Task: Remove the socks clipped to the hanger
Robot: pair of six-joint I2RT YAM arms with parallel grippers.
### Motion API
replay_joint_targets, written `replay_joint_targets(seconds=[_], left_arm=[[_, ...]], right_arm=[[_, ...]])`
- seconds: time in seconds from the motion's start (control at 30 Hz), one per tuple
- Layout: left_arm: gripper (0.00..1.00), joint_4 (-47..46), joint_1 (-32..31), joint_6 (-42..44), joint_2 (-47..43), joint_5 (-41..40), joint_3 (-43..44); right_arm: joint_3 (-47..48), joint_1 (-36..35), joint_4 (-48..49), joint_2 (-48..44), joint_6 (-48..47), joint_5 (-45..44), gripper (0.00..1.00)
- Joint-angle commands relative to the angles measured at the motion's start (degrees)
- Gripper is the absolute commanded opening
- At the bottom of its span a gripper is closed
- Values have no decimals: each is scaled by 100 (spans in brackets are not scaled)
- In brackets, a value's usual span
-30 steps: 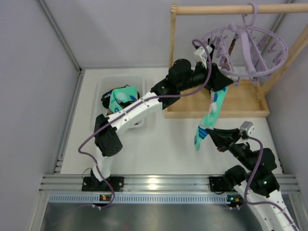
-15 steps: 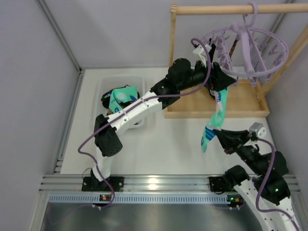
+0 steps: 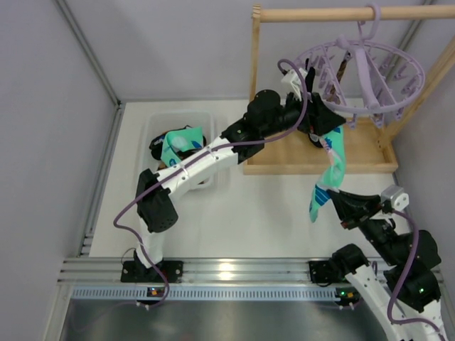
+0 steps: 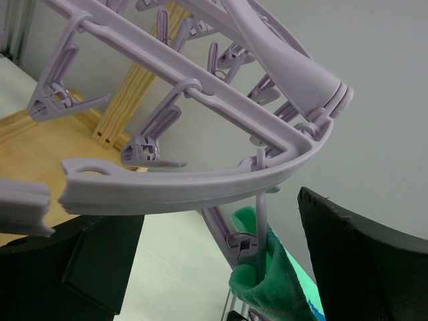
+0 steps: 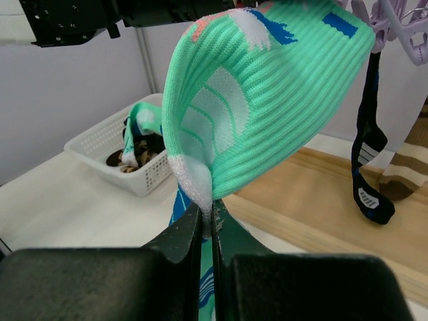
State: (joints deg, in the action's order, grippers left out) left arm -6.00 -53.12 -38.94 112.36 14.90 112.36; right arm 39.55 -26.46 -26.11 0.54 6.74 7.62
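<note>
A: Where's the mint sock (image 3: 331, 167) sitting?
B: It's hanging from a clip (image 4: 249, 249) on the near rim of the lavender hanger (image 3: 370, 71). The top end is at the clip, and the long axis is running down and toward the arm bases, with the lower end hanging free below your right gripper (image 3: 337, 204).
A: Jaws?
B: The right ones are pinching the sock's lower fold tight, no gap showing. Your left gripper (image 3: 321, 121) is standing wide, one finger either side of that clip, touching nothing I can make out.
A: Which arm is taking the next bit?
B: Left is sitting nearer the clip, right nearer the loose end. I'm guessing left squeezes the clip while right is pulling down along the sock. Can't tell if the clip is biting fully.
A: Others?
B: A black sock (image 5: 368, 154) and a brown striped sock (image 5: 408, 167) are hanging on the far side, and the white basket (image 3: 151, 128) is sitting well left.
</note>
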Motion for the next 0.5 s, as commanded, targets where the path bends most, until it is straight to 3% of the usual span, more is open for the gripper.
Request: replay_joint_targets(seconds=[0.0,0.27,0.47], left_arm=[[98,-332,21,-184,-390,-206,-12],[98,-323,21,-88,-346,-742,6],[88,-323,4,202,-372,-1120,14]], right_arm=[[167,-8,-123,-695,-173,11,0],[-228,0,62,-651,-296,389,0],[-299,0,132,-502,-305,574,0]])
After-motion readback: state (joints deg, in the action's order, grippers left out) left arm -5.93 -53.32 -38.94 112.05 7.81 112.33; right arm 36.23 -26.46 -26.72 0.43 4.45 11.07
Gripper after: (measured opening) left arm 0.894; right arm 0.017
